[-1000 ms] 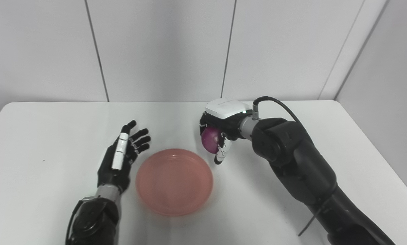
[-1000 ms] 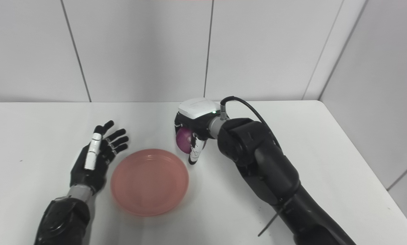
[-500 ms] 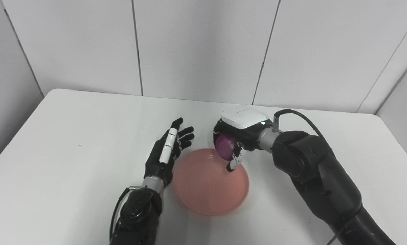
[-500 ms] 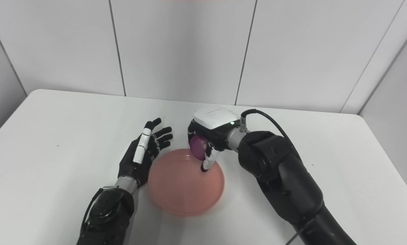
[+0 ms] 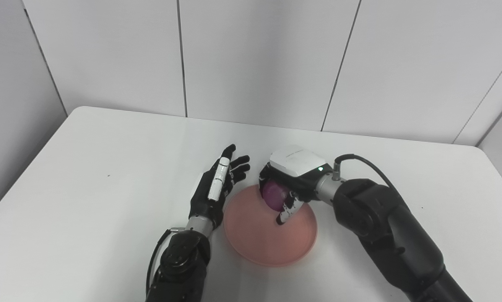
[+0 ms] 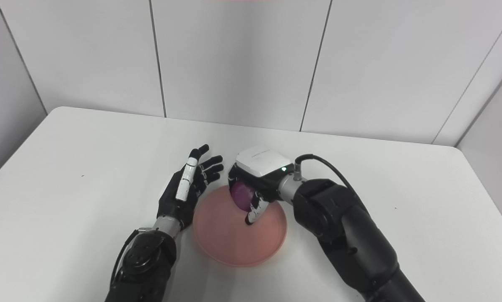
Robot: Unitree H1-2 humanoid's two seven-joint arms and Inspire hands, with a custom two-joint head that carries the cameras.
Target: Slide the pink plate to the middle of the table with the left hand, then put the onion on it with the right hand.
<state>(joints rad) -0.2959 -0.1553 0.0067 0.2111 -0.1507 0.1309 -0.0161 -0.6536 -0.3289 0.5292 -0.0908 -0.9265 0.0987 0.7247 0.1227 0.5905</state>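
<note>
The pink plate (image 5: pixel 271 241) lay flat near the middle of the white table, round and shallow, its inside bare. The onion (image 5: pixel 274 196), purple and rounded, sat in my right hand (image 5: pixel 290 184), fingers wrapped about it, above the plate's far part. Whether it touched the plate I could not tell. The plate's left rim lay just beside my left hand (image 5: pixel 215 193).

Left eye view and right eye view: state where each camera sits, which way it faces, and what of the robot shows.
Left eye view: on the robot's head, looking down and forward at the white table; both arms rise from the bottom edge, left hand open beside the pink plate, right hand holding the onion over it.
Right eye view: beside it, set slightly rightward, facing the same way; same arms and hands.
Shared: table, plate, onion, both hands, panelled wall.
</note>
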